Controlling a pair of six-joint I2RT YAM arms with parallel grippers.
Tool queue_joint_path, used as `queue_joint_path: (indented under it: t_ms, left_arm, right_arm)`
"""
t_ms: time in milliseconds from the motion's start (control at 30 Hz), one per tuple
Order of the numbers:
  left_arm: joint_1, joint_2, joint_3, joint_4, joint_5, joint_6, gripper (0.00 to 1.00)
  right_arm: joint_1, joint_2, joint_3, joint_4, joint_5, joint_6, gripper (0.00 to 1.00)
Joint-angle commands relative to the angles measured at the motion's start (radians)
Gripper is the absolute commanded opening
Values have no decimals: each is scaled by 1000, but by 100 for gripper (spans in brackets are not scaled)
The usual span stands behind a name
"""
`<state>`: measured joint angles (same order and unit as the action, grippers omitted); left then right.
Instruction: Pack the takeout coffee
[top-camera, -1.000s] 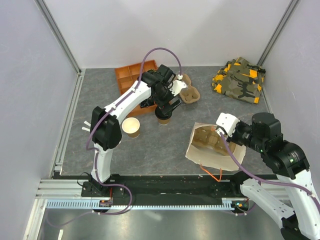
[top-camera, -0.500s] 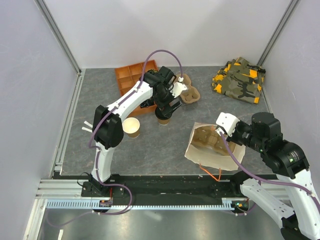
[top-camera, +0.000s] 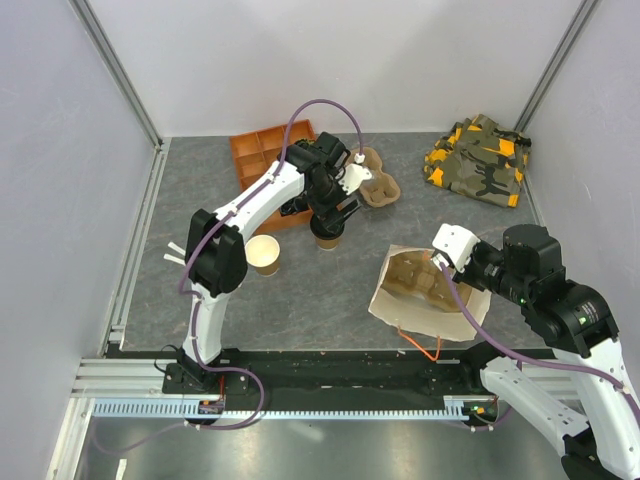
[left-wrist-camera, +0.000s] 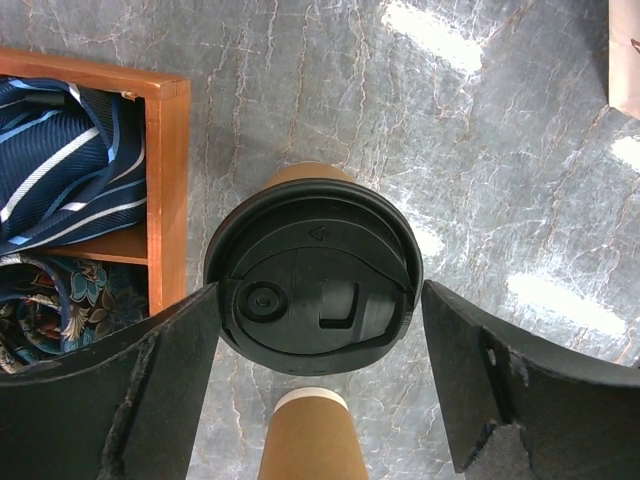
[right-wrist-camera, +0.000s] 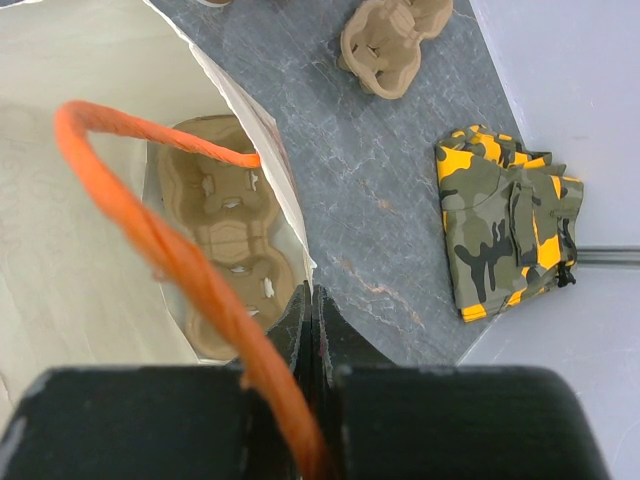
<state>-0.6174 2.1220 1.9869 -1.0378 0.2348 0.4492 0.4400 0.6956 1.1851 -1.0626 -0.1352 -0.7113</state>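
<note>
Left pincer (left-wrist-camera: 320, 300) open: straddles lidded coffee cup (left-wrist-camera: 312, 250) at frame centre, just right of orange tray (left-wrist-camera: 165, 190); right pincer (right-wrist-camera: 312, 300) shut: pinches rim of paper bag (right-wrist-camera: 70, 260) at lower right of overhead frame

The left arm (top-camera: 250, 205) reaches far forward over the table, elbow bent and wrist turned down. The left gripper (left-wrist-camera: 320, 300) points down at a tilt, its jaws spread wide to either side of the takeout coffee (left-wrist-camera: 315, 240). The right arm (top-camera: 560, 310) is folded close to its base, forearm angled inward. The fingers of the right gripper (right-wrist-camera: 312, 300) are pressed together on the rim of a paper bag (right-wrist-camera: 270, 150).
</note>
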Motion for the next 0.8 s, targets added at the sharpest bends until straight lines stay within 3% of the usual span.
queue_joint_path:
  t_ms: [0, 467, 767]
  left_arm:
    - [2, 7, 12, 31, -3, 39, 86]
    - [1, -30, -77, 76, -32, 34, 89]
    - [-13, -83, -146, 105, -38, 42, 78]
  right_arm:
    - [-4, 7, 18, 27, 12, 10, 0]
    - [-4, 10, 19, 29, 17, 18, 0]
    - [-4, 10, 21, 33, 19, 22, 0]
